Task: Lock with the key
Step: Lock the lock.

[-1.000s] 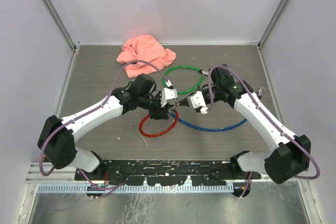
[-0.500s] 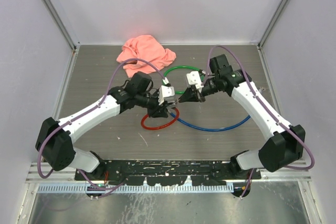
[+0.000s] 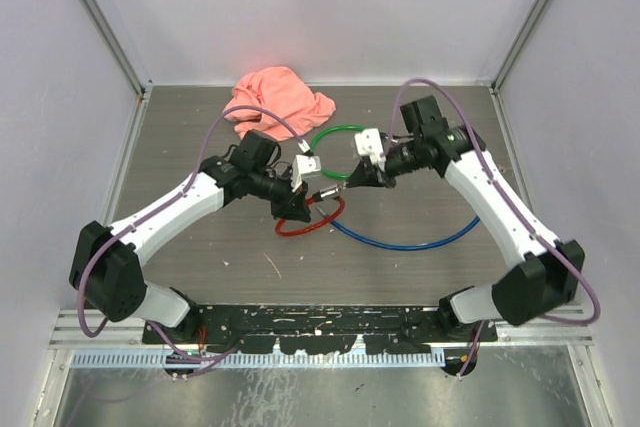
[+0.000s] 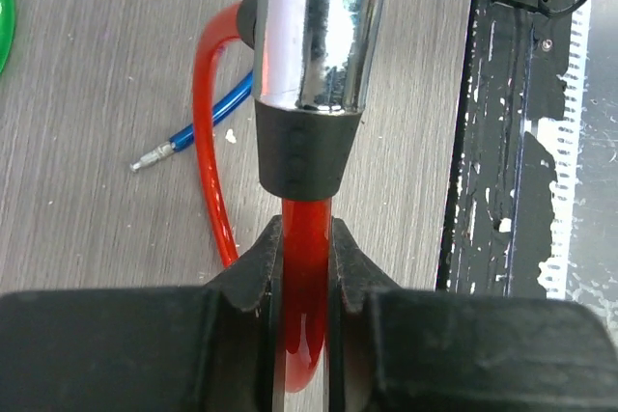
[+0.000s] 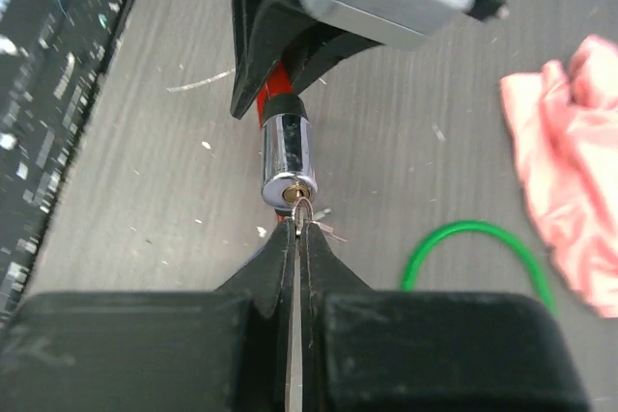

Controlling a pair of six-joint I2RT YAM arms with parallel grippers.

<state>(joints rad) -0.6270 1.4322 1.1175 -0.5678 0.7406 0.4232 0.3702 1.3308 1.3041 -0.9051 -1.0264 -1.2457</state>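
Note:
My left gripper [image 3: 297, 199] is shut on the red cable [image 4: 304, 287] of a cable lock, just below its chrome cylinder [image 4: 314, 26], and holds it off the table. In the right wrist view the chrome cylinder [image 5: 287, 161] points its brass keyhole at my right gripper [image 5: 298, 229]. That gripper is shut on a small metal key [image 5: 301, 211] whose tip sits at the keyhole. In the top view the right gripper [image 3: 352, 179] meets the lock's end from the right. The red loop [image 3: 310, 224] hangs down to the table.
A green cable loop [image 3: 345, 132] and a blue cable loop [image 3: 410, 242] lie on the wooden table [image 3: 200, 267] behind and right of the grippers. A pink cloth [image 3: 275, 95] lies at the back. The blue cable's metal tip [image 4: 153, 157] lies near the red loop.
My right gripper has risen a little and turned with the key at the lock's end. My left gripper has barely moved and turned only a little.

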